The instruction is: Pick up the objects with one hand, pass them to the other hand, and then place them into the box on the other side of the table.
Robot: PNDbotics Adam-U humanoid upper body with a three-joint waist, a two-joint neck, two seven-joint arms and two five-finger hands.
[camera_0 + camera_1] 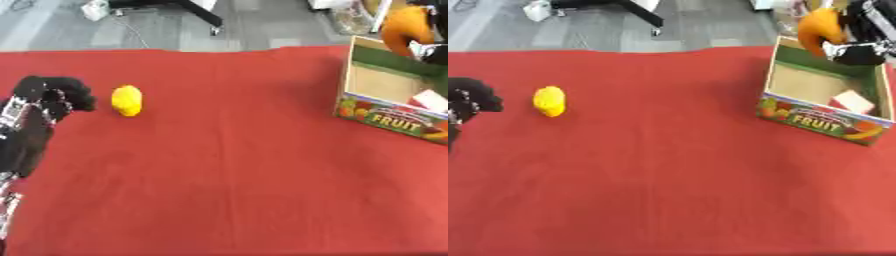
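The right hand [857, 42] is hanging over the far edge of the fruit box [820, 121] at the right side of the table, its fingers curled round an orange object [819, 27]. Judged from this, the placing step is in hand: the orange object is sitting above the box but not yet inside it. The next move is calling for the hand to lower over the open box and release. A white and red item [853, 101] is already lying inside the box.

The left hand [54, 97] is hanging over the left edge of the red tablecloth [227, 165], fingers curled and holding nothing. A yellow object [127, 100] is lying on the cloth just beside this hand, apart from it, and well apart from the box. It is likely awaiting the next pick-up.
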